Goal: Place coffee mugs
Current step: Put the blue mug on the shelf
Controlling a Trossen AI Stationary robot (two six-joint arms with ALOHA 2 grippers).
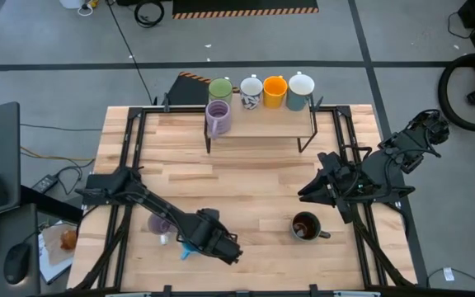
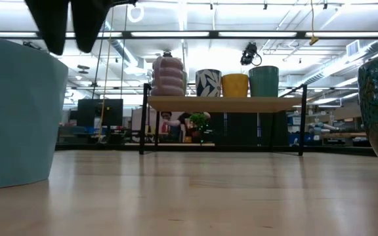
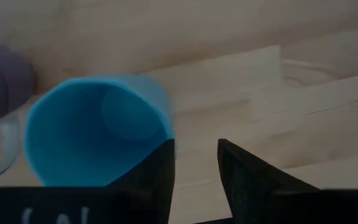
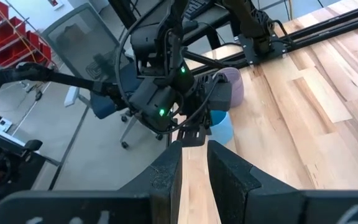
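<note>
Left gripper (image 3: pixel 194 165) — fingers slightly parted — beside blue mug (image 3: pixel 95 134)

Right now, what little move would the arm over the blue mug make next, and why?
Probably a short drop and sideways nudge so the left gripper straddles the blue mug's rim. Its fingers stand apart just beside the rim, grasping nothing. Five mugs already sit on the shelf, so this one likely goes there too.

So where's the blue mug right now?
From above, the blue mug stands near the table's front edge on the left side, under the left claw, beside a light purple mug.
</note>
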